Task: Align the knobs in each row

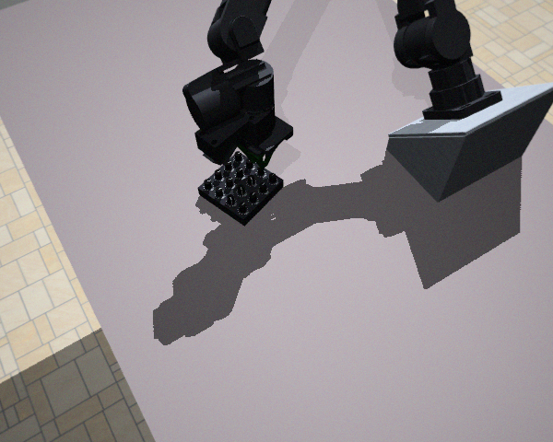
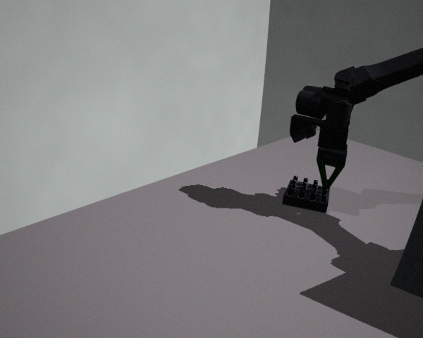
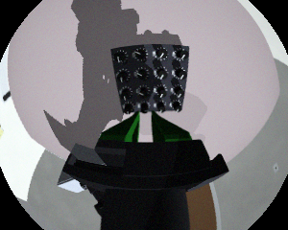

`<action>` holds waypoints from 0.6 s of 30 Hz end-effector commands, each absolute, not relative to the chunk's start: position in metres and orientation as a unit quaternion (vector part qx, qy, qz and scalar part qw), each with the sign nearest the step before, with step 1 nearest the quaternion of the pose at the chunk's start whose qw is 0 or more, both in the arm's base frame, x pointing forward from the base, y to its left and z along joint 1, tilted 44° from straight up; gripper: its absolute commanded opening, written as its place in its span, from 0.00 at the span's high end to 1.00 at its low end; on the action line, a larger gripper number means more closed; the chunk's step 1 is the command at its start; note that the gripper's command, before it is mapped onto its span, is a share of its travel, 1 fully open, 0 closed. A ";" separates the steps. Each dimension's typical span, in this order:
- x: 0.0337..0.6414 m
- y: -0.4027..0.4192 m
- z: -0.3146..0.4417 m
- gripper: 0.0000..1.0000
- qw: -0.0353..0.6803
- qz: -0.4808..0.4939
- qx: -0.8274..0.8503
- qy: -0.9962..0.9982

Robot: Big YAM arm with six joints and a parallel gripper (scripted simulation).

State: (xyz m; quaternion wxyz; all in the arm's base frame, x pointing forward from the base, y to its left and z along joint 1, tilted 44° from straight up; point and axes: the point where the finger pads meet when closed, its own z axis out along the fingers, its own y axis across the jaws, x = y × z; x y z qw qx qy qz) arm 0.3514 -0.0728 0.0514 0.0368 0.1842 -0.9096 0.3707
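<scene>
The black knob box (image 1: pixel 241 188) stands on the table with its four rows of small black knobs; it also shows in the exterior view (image 2: pixel 306 194) and in the wrist view (image 3: pixel 154 80). The white lines and printed names are too small to read. My gripper (image 1: pixel 256 160) points straight down at the box's edge row nearest the arm. Its green fingertips (image 2: pixel 326 187) reach down to knob height there. In the wrist view the fingers stand a narrow gap apart, astride a knob of the nearest row. I cannot tell whether they touch it.
The arm's grey wedge-shaped base (image 1: pixel 472 137) stands to the right of the box and shows at the right edge of the exterior view (image 2: pixel 417 251). The arm's dark shadow falls across the table around the box.
</scene>
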 end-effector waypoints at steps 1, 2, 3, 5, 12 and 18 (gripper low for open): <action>0.357 -0.068 0.048 0.82 0.032 0.372 0.195 -0.907; 0.357 -0.070 0.048 0.82 0.033 0.372 0.192 -0.907; 0.358 -0.071 0.049 0.82 0.032 0.372 0.191 -0.908; 0.360 -0.073 0.049 0.82 0.031 0.372 0.188 -0.908; 0.359 -0.072 0.049 0.82 0.031 0.372 0.188 -0.908; 0.359 -0.072 0.049 0.82 0.031 0.372 0.188 -0.908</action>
